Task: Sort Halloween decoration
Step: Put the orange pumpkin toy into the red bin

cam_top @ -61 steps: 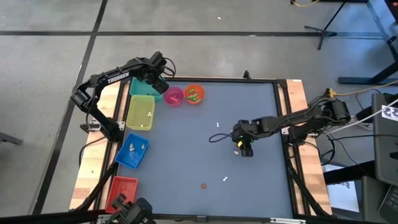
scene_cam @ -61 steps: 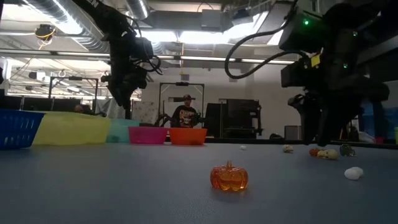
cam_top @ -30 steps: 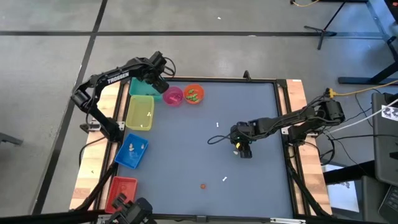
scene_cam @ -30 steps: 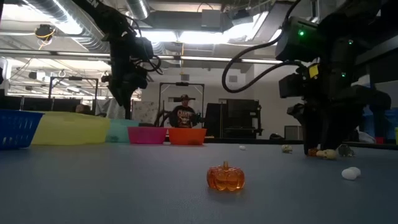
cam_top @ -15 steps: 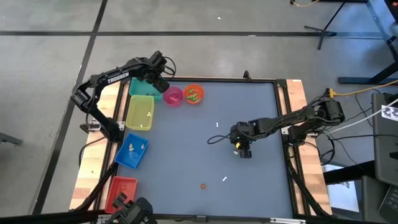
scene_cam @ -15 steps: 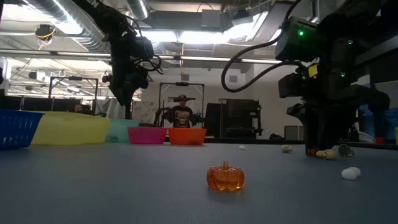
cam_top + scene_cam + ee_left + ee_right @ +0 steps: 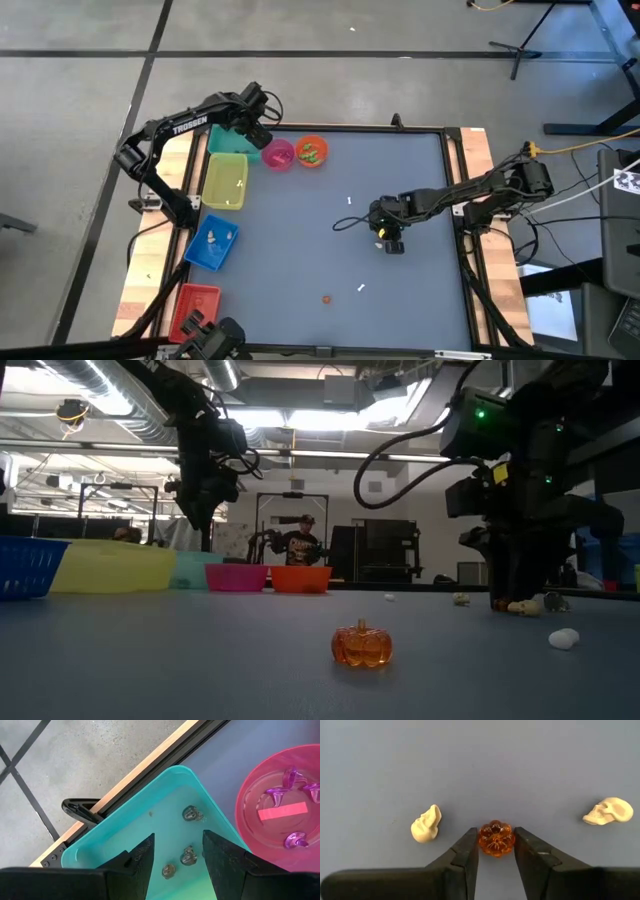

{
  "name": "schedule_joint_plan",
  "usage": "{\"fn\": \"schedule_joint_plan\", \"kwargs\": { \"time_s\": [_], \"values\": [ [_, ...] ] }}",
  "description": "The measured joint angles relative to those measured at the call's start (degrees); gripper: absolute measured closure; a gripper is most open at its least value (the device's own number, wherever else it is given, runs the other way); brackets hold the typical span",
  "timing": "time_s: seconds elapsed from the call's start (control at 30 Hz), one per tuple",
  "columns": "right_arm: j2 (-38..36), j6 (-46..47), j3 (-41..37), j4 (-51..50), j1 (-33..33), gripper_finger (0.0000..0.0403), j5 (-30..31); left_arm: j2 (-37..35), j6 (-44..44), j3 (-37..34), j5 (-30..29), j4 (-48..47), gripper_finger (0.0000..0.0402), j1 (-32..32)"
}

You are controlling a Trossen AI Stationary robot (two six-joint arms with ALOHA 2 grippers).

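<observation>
Two white skulls lay on the worktop, either side of an orange pumpkin. Right hand low at mid-worktop, fingers closed against that pumpkin's sides. Left hand hovered open, holding nothing, over teal bin with three dark trinkets, beside pink bowl. Second pumpkin sat apart, nearer the front edge.
</observation>
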Motion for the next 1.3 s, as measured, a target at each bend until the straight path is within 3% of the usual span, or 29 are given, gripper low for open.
{"fn": "schedule_joint_plan", "kwargs": {
  "time_s": [0.6, 0.87, 1.1, 1.3],
  "values": [
    [0.1, -1.5, 7.9, 6.9, 0.0, 0.0291, 1.0, 0.0, -0.1, 0.0, 0.9, 0.3, 0.025, -2.2],
    [0.0, -1.6, 9.7, 15.9, 0.0, 0.0291, 12.4, 0.0, -2.4, 0.0, 13.4, 3.9, 0.025, -8.2],
    [0.0, -1.6, 9.8, 21.5, 0.0, 0.0291, 26.6, 0.0, -14.6, 0.0, 26.9, 8.7, 0.025, -14.0],
    [0.0, -1.7, 9.8, 24.4, 0.0, 0.0291, 30.6, 0.0, -25.4, 0.0, 33.1, 19.5, 0.025, -20.1]
  ]
}}
